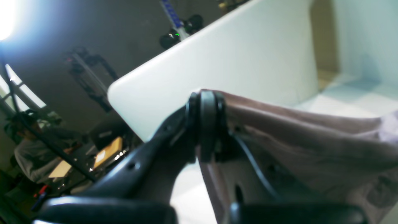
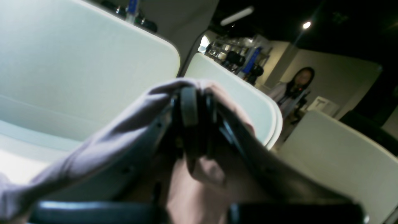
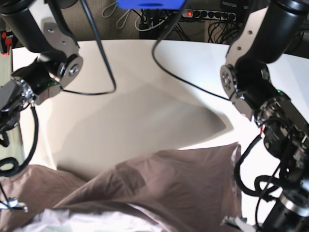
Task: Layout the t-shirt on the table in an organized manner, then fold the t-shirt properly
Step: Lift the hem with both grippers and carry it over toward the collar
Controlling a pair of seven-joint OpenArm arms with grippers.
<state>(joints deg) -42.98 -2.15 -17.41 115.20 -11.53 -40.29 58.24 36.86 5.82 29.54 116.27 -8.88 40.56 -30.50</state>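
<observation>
The dusty mauve t-shirt [image 3: 159, 188] hangs lifted above the white table [image 3: 145, 106], stretched between the two arms along the bottom of the base view. In the left wrist view my left gripper [image 1: 205, 102] is shut on a bunched edge of the t-shirt [image 1: 311, 140], and the cloth runs off to the right. My right gripper [image 2: 194, 99] is shut on another bunched edge of the t-shirt [image 2: 93, 149], which drapes away to the left. In the base view both grippers' tips are hidden at the bottom edge.
Black cables [image 3: 96, 58] loop over the far side of the table, with a power strip [image 3: 212, 14] behind it. A second white table [image 2: 335, 146] and a standing person [image 2: 298, 84] are off to the side. Another person [image 1: 31, 149] sits beyond the table's curved edge [image 1: 124, 93].
</observation>
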